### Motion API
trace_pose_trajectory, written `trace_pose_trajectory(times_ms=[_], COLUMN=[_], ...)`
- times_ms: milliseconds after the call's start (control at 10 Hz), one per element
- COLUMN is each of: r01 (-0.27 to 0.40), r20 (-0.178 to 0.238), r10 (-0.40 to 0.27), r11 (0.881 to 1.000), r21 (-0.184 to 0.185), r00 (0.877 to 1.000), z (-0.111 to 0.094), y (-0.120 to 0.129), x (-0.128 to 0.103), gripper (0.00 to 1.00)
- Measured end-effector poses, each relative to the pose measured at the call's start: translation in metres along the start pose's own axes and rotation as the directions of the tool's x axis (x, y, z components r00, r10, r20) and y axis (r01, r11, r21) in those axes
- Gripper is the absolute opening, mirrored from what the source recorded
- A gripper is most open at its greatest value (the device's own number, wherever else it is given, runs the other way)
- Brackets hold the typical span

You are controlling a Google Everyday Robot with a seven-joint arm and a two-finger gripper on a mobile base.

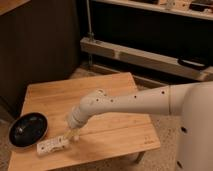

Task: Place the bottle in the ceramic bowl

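Hovering low over wooden table point(115, 95): gripper point(71, 136), jaws apart, ungripped bottle point(52, 146) lying just beside jaws, black ceramic bowl point(28, 130) beyond bottle.

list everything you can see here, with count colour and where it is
bottle: one, white, lying on its side at the table's front left, just right of the bowl
bowl: one, black, front left corner of the table
table: one, light wood, centre of view
shelf rail: one, grey, behind the table
floor: speckled, right of the table
arm: one, white, reaching in from the right over the table
gripper: one, pale, open, low at the bottle's right end
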Motion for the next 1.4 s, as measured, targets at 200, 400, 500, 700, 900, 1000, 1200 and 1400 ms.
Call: trace_pose_trajectory(times_ms=[200,400,500,700,900,1000,1200,1400], r01=[0.01,0.016,0.015,0.0,-0.008,-0.014,-0.024,-0.036], r20=[0.016,0.017,0.013,-0.002,-0.014,-0.022,-0.038,-0.045], r10=[-0.009,-0.014,-0.014,0.0,0.006,0.011,0.019,0.029], r11=[0.998,0.994,0.992,0.991,0.989,0.988,0.987,0.987], r21=[-0.055,-0.111,-0.124,-0.137,-0.147,-0.154,-0.158,-0.16], r00=[1.0,1.0,1.0,1.0,1.0,1.0,0.999,0.999], z=[0.022,0.042,0.047,0.055,0.06,0.064,0.069,0.073], y=[0.01,0.02,0.023,0.031,0.036,0.038,0.038,0.036], x=[0.007,0.013,0.016,0.032,0.039,0.043,0.047,0.047], gripper=[0.65,0.65,0.65,0.65,0.65,0.65,0.65,0.51])
